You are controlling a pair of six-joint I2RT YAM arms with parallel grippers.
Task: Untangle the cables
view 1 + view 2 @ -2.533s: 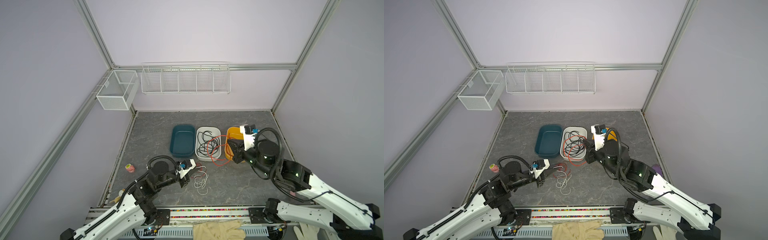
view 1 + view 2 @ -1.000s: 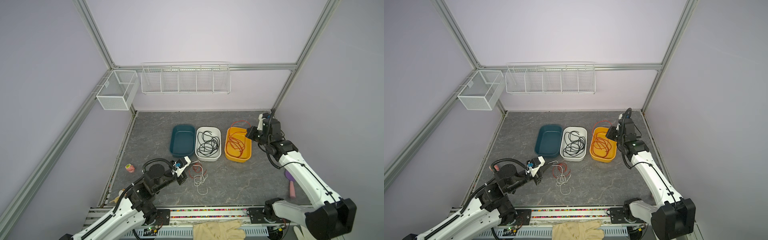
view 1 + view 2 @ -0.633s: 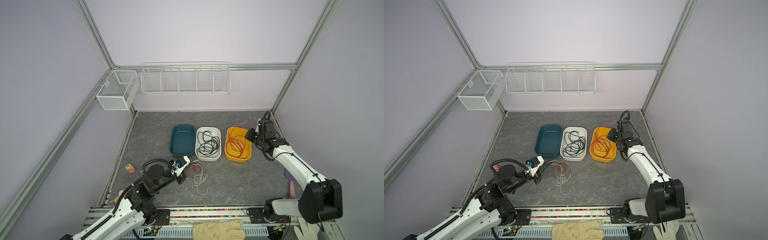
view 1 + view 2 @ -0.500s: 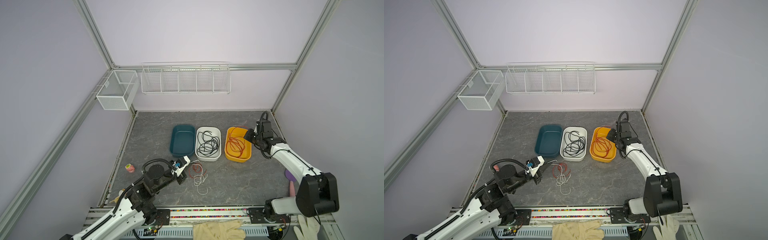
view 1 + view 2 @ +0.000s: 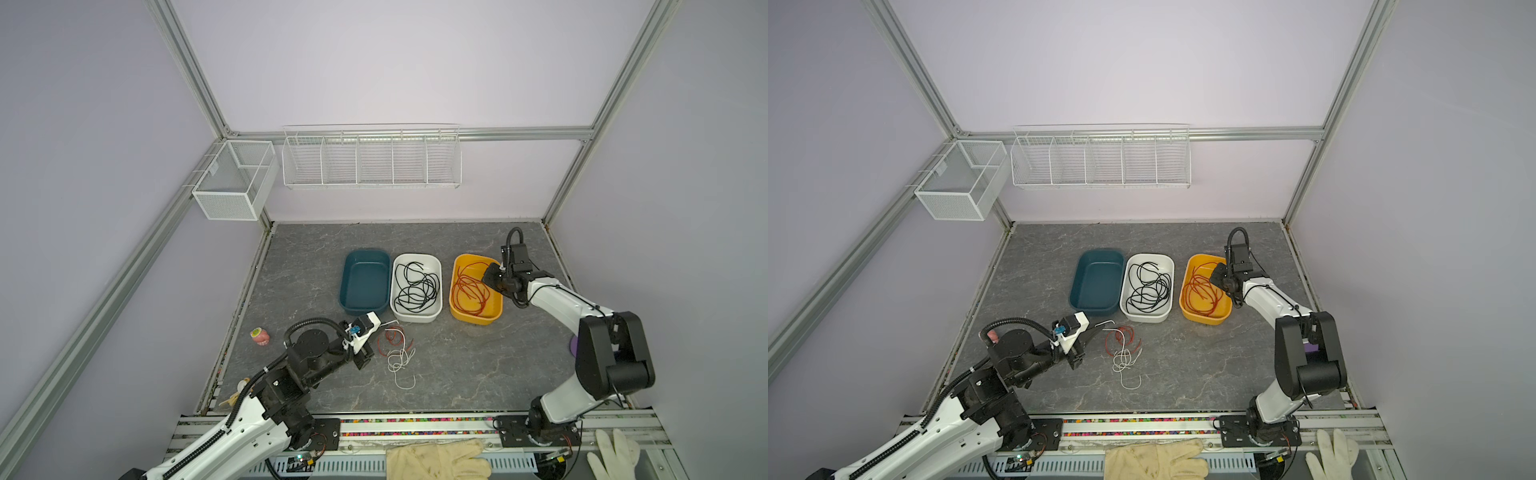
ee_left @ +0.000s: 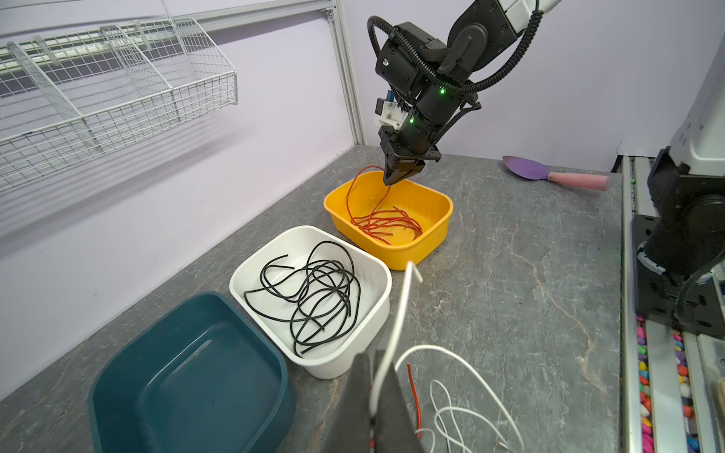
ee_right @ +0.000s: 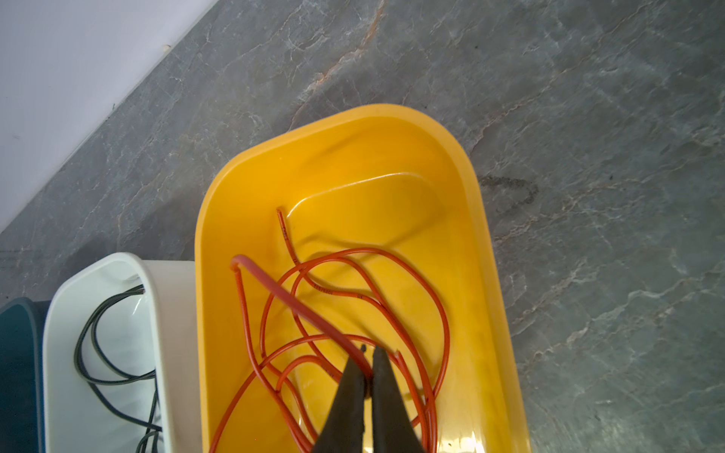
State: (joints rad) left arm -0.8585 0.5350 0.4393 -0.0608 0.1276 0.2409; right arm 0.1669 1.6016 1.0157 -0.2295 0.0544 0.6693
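left tool (image 6: 372,355) pinching white cable (image 6: 401,306), right tool (image 7: 370,349) nipped shut on red cable (image 7: 298,308) — above yellow tray (image 7: 480,235)

Robot lab cell, aluminium frame (image 5: 197,79)

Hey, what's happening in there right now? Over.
Left claw shut on white cable. Right claw shut on red cable, over yellow tub. Red-and-white tangle on table. Nothing in the way.

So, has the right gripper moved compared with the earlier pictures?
Yes. The right gripper went rightward in a top view, from the left rim of the yellow bin to its right rim.
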